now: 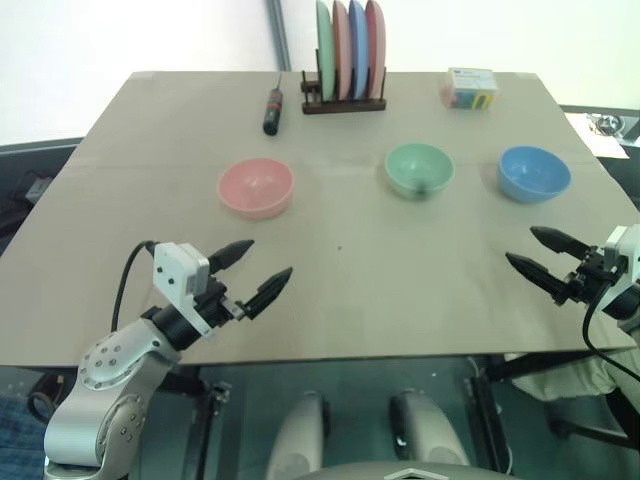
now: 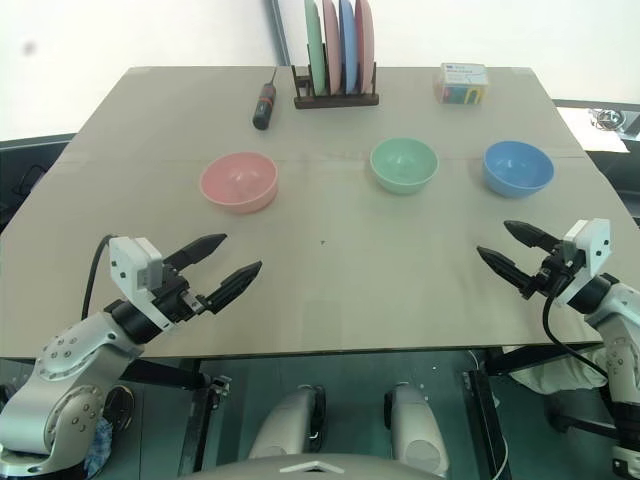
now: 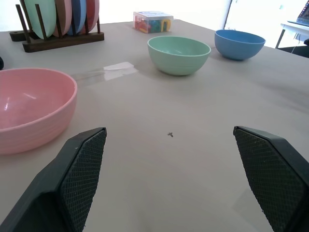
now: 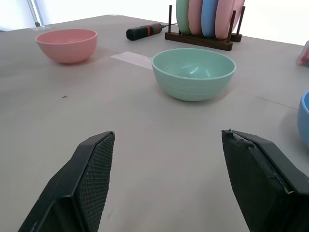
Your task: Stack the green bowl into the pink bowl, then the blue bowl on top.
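Three bowls stand apart in a row across the middle of the table. The pink bowl point(image 1: 256, 188) is at the left, the green bowl point(image 1: 419, 170) in the middle and the blue bowl point(image 1: 534, 173) at the right, all upright and empty. My left gripper point(image 1: 252, 269) hovers open over the near left of the table, short of the pink bowl and holding nothing. Near the right front edge my right gripper point(image 1: 538, 251) is open too, empty, in front of the blue bowl. In the right wrist view the green bowl point(image 4: 193, 73) lies ahead of the fingers point(image 4: 94, 174).
At the back of the tan table point(image 1: 340, 300) a wooden rack point(image 1: 345, 60) holds several upright coloured plates. A black screwdriver point(image 1: 272, 109) lies to its left and a small box of coloured pieces point(image 1: 470, 88) to its right.
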{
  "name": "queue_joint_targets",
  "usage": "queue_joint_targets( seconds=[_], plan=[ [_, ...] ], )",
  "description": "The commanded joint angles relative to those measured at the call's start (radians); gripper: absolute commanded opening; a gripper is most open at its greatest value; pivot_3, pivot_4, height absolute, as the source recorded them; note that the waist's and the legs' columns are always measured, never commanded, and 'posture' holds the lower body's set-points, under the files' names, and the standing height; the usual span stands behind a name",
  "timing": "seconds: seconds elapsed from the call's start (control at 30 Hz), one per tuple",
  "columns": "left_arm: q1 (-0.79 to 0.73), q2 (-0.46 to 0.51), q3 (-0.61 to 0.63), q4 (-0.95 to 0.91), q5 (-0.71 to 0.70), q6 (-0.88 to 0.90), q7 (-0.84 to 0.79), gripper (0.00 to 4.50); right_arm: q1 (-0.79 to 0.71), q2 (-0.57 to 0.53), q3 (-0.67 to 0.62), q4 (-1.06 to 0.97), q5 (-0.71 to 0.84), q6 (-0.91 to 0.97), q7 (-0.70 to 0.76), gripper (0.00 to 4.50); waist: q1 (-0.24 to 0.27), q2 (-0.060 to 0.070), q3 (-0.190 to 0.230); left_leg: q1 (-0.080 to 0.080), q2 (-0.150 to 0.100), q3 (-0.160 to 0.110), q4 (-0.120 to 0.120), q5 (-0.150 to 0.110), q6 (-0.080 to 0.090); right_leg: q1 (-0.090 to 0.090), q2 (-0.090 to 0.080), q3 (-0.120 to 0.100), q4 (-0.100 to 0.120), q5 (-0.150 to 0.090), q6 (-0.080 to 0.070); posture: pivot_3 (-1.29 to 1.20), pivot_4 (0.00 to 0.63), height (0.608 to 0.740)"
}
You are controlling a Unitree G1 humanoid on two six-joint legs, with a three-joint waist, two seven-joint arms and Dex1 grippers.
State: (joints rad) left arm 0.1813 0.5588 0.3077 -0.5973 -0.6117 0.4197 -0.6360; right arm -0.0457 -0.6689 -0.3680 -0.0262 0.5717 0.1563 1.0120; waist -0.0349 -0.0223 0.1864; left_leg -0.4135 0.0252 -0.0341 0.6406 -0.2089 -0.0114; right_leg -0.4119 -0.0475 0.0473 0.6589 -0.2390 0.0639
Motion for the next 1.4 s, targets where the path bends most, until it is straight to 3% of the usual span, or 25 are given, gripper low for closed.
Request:
queue_joint_targets(
  seconds=[0.03,0.87,1.13,1.27,1.4],
  plan=[
    [-0.009,0.003,0.005,-0.022,0.009,-0.026,0.003,4.5,0.0,-0.011,-0.014,-0.04,0.006,-0.01,-0.003,3.7,0.0,0.0,0.0,0.0,0.0,0.0,0.0,0.0,0.0,0.0,0.0,0.0,0.0,0.0,0.0,0.0,0.15,0.74],
    [-0.007,-0.01,-0.006,0.003,0.036,-0.052,-0.001,4.5,0.002,-0.007,0.0,-0.077,-0.005,0.006,-0.027,3.7,0.0,0.0,0.0,0.0,0.0,0.0,0.0,0.0,0.0,0.0,0.0,0.0,0.0,0.0,0.0,0.0,0.15,0.74],
    [-0.202,0.034,-0.068,0.058,0.148,0.054,0.132,4.5,-0.036,0.014,0.041,-0.16,0.031,0.059,-0.048,3.7,0.002,0.0,0.0,0.0,0.0,0.0,0.001,0.0,0.0,0.0,0.0,0.0,0.001,0.0,0.0,0.0,0.15,0.74],
    [-0.349,0.145,-0.162,0.106,0.275,0.14,0.154,4.5,-0.086,0.028,0.064,-0.231,0.079,0.112,-0.08,3.7,0.001,0.0,0.0,-0.001,0.0,-0.001,0.002,0.0,0.0,0.0,0.001,0.0,0.001,0.002,0.003,0.0,0.15,0.74],
    [-0.49,0.188,-0.224,0.241,0.366,0.135,0.155,4.5,-0.114,0.038,0.072,-0.275,0.112,0.146,-0.104,3.7,0.001,0.0,0.0,0.0,0.0,-0.001,0.002,0.0,0.0,0.0,0.001,0.0,0.002,0.002,0.004,0.0,0.15,0.74]
  ],
)
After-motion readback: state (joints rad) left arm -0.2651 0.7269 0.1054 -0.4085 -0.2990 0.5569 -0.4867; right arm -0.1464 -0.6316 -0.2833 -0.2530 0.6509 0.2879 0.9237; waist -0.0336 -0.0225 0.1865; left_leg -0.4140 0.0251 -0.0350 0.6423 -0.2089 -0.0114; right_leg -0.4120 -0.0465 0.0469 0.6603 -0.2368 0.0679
